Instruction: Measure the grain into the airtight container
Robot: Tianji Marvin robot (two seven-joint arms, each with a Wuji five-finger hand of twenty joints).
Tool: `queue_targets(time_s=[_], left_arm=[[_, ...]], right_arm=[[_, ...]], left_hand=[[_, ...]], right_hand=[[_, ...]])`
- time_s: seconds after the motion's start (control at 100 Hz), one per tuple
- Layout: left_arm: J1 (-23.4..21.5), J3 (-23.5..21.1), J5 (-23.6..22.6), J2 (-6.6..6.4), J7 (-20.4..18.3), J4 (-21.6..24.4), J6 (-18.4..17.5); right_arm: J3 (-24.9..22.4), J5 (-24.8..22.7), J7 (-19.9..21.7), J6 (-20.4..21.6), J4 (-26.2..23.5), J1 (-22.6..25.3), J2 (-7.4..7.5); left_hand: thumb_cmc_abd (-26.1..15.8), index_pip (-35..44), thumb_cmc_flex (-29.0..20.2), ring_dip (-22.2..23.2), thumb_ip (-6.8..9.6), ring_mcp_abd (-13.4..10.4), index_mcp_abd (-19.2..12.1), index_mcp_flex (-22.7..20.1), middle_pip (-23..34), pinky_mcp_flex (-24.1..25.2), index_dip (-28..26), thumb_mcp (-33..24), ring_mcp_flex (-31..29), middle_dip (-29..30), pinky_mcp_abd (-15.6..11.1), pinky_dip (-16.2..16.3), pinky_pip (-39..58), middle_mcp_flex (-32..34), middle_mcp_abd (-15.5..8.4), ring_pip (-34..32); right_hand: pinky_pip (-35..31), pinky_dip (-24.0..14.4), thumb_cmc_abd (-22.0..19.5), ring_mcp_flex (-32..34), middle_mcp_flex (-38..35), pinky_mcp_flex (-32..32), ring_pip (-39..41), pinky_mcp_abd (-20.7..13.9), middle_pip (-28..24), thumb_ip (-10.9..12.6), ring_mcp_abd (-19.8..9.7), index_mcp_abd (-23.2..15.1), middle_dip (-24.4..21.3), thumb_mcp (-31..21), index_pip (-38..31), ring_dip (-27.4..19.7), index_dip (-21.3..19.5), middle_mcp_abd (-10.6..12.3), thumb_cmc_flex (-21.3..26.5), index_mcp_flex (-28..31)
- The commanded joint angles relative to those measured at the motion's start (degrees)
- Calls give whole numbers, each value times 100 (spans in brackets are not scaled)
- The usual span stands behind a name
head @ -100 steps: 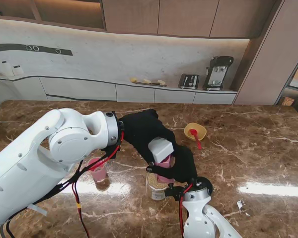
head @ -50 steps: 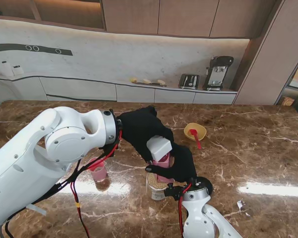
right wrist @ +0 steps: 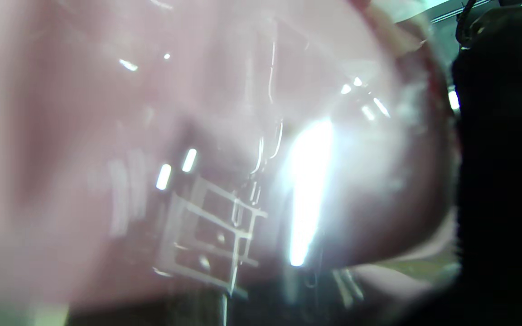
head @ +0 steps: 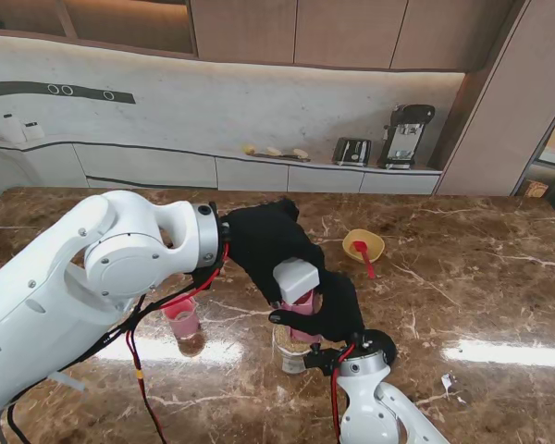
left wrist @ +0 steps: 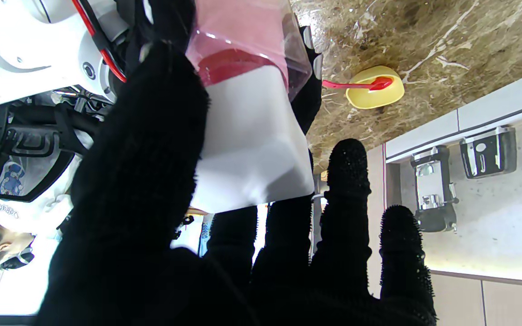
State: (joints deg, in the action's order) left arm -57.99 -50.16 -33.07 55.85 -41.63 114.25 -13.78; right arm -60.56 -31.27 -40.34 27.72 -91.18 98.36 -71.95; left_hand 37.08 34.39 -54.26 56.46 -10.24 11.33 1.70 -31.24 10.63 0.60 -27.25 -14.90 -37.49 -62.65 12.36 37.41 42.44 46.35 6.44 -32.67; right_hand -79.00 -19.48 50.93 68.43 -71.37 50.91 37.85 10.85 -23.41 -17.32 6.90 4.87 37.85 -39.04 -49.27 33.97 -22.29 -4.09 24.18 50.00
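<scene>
Left robot hand (head: 264,239) grips the tipped cup (head: 296,280); right robot hand (head: 331,310) clasps the container (head: 293,347). Keep the lip over the mouth; tilt slowly.

We cannot read any words, numbers or signs on anything here; the small prints are too blurry.

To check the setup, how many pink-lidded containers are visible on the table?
0: one open cup stands by the left arm, one pink-bodied container between both hands, over a jar. Others may be hidden behind the arms.
</scene>
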Motion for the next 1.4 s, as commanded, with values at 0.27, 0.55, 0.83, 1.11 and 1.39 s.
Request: queue_targets(time_s=[0.27,0.55,0.83,1.11,1.39], left_arm=[[-255,-127,-213,34,161,44,-27],[-215,-19,-149,36,188,-23,-60],[-234,-7,-144,36,197,-73,-30],[-217,-26,-317,43,136,-17,149],[-234,51,-107,67,192,-65,404]], right_arm=[[-59,175,59,34,-43,59,-53],[-69,170,57,46,-39,63,-53],[-98,182,40,73,-42,70,-59],[-101,111,-5,130,-18,60,-58],[-101,86,-27,159,-8,56,-60]], left_hand=[[-1864,1624,-939,57,346,-200,-1269,-1244,871,178,-431,-712,98,-307,-41,-39,-222,375,-912,10],[-1840,1634,-909,31,340,-214,-1272,-1255,869,186,-374,-767,104,-274,-45,-29,-246,381,-918,32],[-1826,1629,-889,10,329,-215,-1266,-1237,868,181,-302,-813,115,-237,-44,-15,-248,369,-913,35],[-1892,1553,-830,-27,303,-177,-1177,-1197,848,181,-123,-793,99,-160,-30,-15,-271,414,-851,49],[-1925,1571,-805,-118,308,-140,-1160,-1176,778,213,-29,-688,-44,16,-40,-48,-353,717,-840,71]], right_hand=[[-216,-45,-1211,446,-364,85,587,-302,-559,269,-563,-2000,203,-2291,-620,254,-192,661,1760,439],[-216,-45,-1206,451,-363,86,592,-304,-558,268,-570,-1992,201,-2296,-620,254,-191,667,1757,440],[-216,-45,-1205,450,-367,86,593,-304,-559,269,-570,-1993,200,-2298,-621,253,-190,670,1759,441],[-216,-45,-1201,449,-369,86,592,-304,-560,268,-561,-2000,200,-2299,-621,252,-189,662,1758,442],[-216,-46,-1199,449,-374,85,592,-299,-563,268,-559,-1995,199,-2305,-623,250,-188,670,1755,446]])
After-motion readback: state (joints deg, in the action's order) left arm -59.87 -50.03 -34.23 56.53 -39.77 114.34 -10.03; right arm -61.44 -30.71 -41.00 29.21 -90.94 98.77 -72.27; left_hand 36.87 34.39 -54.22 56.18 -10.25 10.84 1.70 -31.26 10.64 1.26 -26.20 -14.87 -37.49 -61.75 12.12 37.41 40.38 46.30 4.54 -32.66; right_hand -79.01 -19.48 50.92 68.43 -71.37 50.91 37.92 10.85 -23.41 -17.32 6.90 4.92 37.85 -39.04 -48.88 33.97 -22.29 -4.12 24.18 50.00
